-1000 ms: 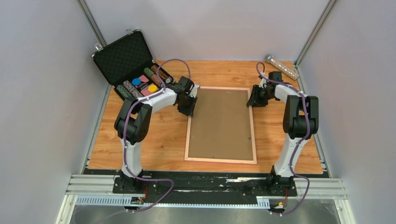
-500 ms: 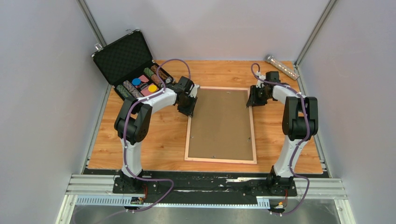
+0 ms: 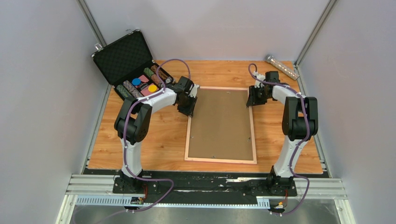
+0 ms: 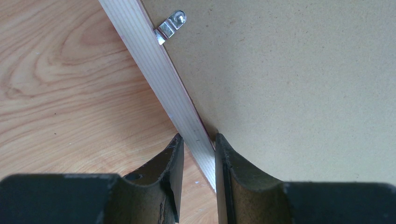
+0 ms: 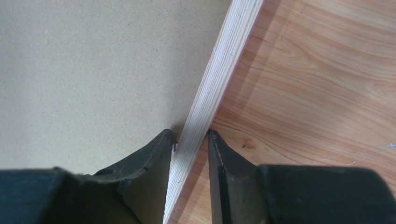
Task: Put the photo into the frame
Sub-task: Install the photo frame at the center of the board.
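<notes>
Frame [image 3: 221, 160] face-down on wooden table [image 3: 140, 140], brown backing board [image 3: 220, 123] up — left gripper [image 4: 198, 137] clenched on its left rail, right gripper [image 5: 189, 133] clenched on the right rail

Frame [image 4: 173, 100] rail: bare pale wood, fine straight grain, matt. Backing board [image 4: 289, 84]: brown fibreboard, matt, faintly speckled. Turn clip [image 4: 171, 25]: bright shiny metal. Table [image 4: 70, 93]: wood-grain top, smooth, slight sheen. Case [image 3: 122, 56] lid: black dimpled foam.

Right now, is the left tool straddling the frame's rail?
Yes, the left tool has a finger on each side of the frame rail.
</notes>
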